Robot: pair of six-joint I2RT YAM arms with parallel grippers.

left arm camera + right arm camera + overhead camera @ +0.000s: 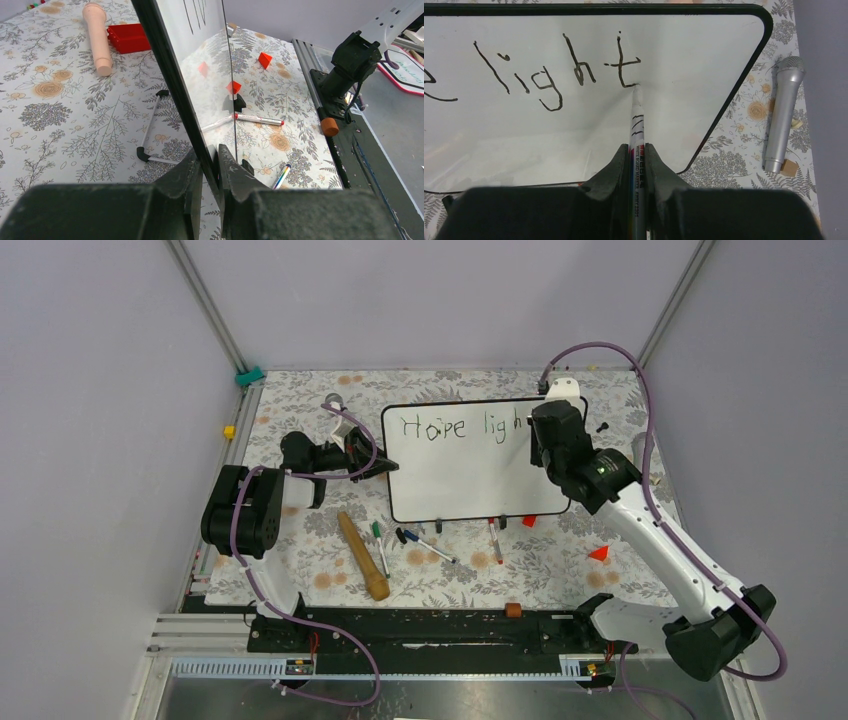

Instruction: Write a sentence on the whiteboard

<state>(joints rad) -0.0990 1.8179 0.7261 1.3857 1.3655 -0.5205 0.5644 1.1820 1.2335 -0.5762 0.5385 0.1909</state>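
Right wrist cam is showing the R gripper point(636, 150) gripping a marker point(636, 120), jaws nearly together w/ only the barrel between them; marker tip is touching the board point(524, 145) right at the foot of the "t".

The sentence point(549, 75) is reading "light" in this view, w/ the tail of an "e" at frame left. Top cam is giving "Hope ligh" along the board's far edge, the last letter hiding under the R arm.

The board is sitting far-middle on the table point(560, 560), propped at a tilt by the look of the left wrist cam.

L gripper point(210, 157) is pinching the board's black frame at its left edge, one finger each side, almost fully closed; prob. steadying it against the pen pressure.

Progress, as a judgement:
- Two words are down, the 2nd one just finishing.
- "Hope light" isn't reading as a full sentence, so more is likely coming.
- The top line is running out of room at the right, w/ the "t" near the frame corner.
- The near half of the board is showing bare, so there's space for a 2nd line.

Spare markers point(425, 545) are lying just near of the board, not in use.
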